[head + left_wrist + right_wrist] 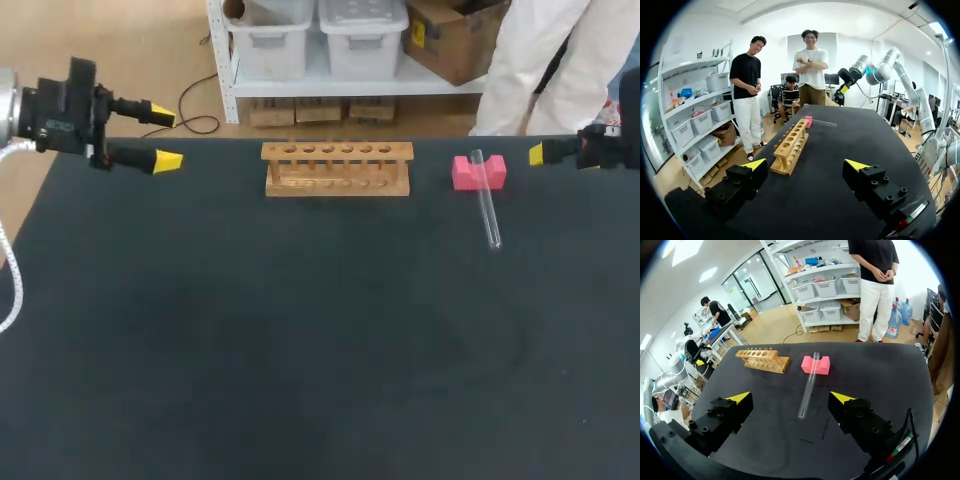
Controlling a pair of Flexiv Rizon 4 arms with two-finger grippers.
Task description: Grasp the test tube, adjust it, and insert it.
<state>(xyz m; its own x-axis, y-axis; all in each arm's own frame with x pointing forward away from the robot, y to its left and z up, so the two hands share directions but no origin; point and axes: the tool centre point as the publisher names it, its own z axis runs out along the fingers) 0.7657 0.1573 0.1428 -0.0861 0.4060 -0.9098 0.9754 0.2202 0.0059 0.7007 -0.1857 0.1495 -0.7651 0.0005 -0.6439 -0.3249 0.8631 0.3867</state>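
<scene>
A clear glass test tube [486, 200] lies with its upper end propped on a pink notched block [478, 172] at the back right of the black table. In the right wrist view the test tube [808, 385] and pink block [816, 364] lie ahead of my open right gripper [792, 399], well apart from it. A wooden tube rack [337, 168] with a row of holes stands at the back centre. My left gripper [165, 137] hangs open at the far left, over the table's back corner, holding nothing. The rack [791, 147] lies ahead of the left gripper [806, 165].
The black table [300, 330] has broad bare surface in front of the rack and the block. My right arm [600, 150] comes in over the right edge, well above the height of the block.
</scene>
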